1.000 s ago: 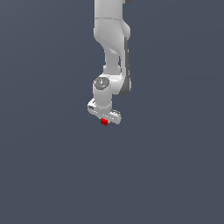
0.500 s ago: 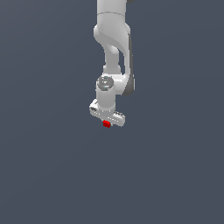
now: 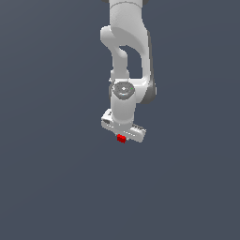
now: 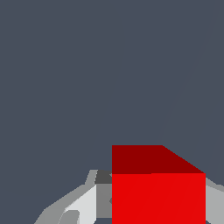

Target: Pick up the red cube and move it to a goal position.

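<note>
The red cube [image 3: 121,138] is tiny and bright red. It sits just under the white gripper [image 3: 122,139] near the middle of the exterior view, held off the grey ground. In the wrist view the red cube [image 4: 157,188] fills the space between the grey fingers [image 4: 83,201], which close on its sides. The white arm [image 3: 126,56] reaches down from above.
A plain dark grey surface [image 3: 56,187] fills the scene around the arm. No other objects show in either view.
The gripper with the red cube has drifted slightly toward the exterior view's right and down a little. The cube stays in the fingers.
</note>
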Tool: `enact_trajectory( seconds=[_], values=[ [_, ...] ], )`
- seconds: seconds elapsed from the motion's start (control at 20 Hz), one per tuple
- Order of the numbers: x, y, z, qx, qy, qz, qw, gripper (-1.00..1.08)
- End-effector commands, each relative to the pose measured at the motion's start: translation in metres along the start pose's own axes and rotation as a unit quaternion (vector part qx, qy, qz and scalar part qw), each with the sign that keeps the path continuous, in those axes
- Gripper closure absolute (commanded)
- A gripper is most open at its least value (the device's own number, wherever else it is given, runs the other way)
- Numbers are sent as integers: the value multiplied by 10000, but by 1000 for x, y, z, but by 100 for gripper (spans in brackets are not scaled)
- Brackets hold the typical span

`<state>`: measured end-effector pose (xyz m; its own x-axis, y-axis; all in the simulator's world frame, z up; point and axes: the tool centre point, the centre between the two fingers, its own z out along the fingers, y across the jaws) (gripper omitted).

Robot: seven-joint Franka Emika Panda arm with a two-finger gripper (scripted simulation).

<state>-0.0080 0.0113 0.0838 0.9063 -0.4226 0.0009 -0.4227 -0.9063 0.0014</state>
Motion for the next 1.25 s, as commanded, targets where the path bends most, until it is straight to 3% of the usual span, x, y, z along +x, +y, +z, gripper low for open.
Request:
enact_trajectory(
  seconds=[0.0, 0.55, 1.2],
  values=[
    [11, -16, -12, -1, 1, 2, 10000, 108],
    [48, -69, -48, 3, -2, 3, 10000, 108],
    [62, -88, -61, 7, -4, 3, 10000, 108]
  ],
)
